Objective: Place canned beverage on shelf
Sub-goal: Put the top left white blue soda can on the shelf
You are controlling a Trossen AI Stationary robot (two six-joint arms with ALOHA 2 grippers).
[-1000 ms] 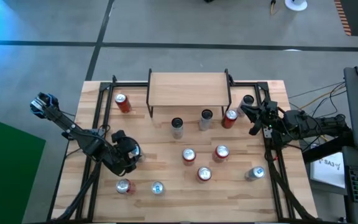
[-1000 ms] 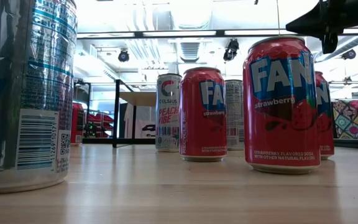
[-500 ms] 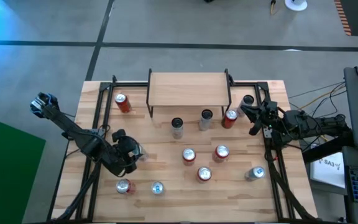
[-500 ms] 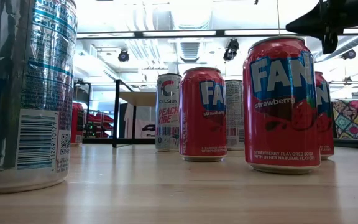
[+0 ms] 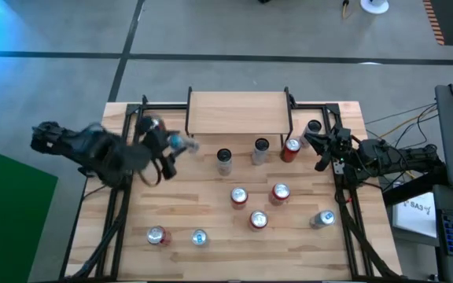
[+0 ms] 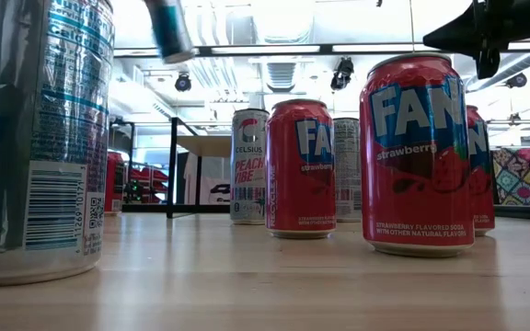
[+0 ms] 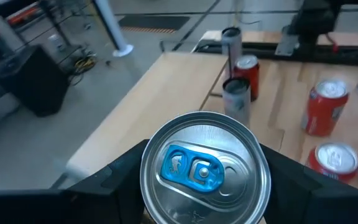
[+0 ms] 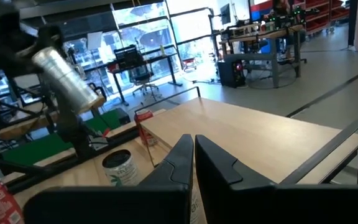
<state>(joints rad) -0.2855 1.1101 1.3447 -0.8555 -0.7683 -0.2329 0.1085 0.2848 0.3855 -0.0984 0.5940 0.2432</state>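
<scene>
My left gripper is shut on a silver can with a blue tab and holds it in the air just off the left end of the shelf. The low view shows this can high above the table, and the right wrist view shows it tilted. The shelf is a low riser with a light wooden top and black legs, and its top is bare. My right gripper waits shut at the table's right edge. My left gripper pinches the can's side wall just below the top rim, one finger on each side of the body. The can is lifted clear of the table and sits tilted in the hold.
Several cans stand on the slatted table: a red one by the shelf's left leg, two slim ones and a red one in front of the shelf, red ones mid-table, and two near the front left.
My left gripper has lifted the silver can off the table's near-left part and carried it up and toward the far edge, to beside the shelf's left end. The wrist has turned on the way, and the can now sits tilted.
</scene>
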